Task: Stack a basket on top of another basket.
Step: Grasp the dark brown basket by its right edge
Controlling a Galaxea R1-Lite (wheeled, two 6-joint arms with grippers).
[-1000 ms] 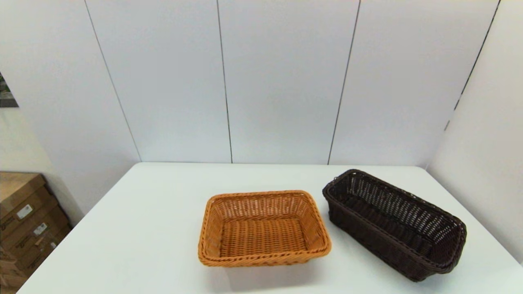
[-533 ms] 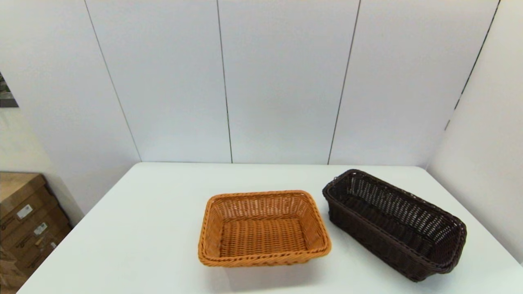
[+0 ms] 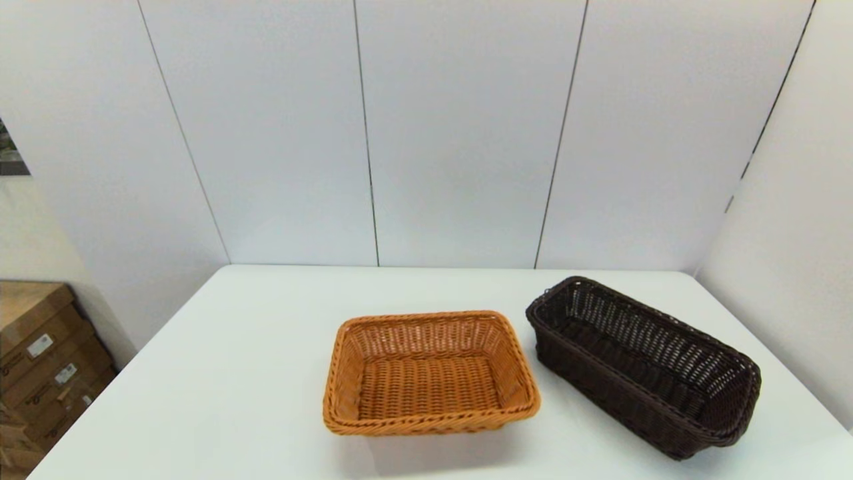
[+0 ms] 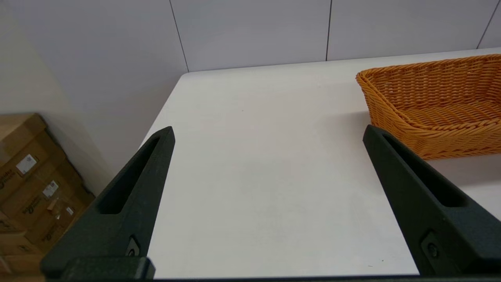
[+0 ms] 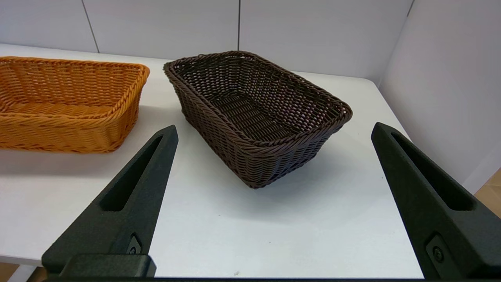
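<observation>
Lying skewed beside the orange basket (image 3: 430, 373), the dark basket (image 3: 643, 365) faces the wide-spread right tool.

The dark brown, almost black, rectangular woven wicker basket (image 3: 643, 367) has open-weave sides and a faint sheen on its strands. The orange-tan rectangular wicker basket with a braided rim (image 3: 430, 373) shows a tighter, ribbed weave. The white table (image 3: 233, 373) looks smooth and matt. The brown cardboard boxes (image 3: 40, 360) carry paper labels.
</observation>
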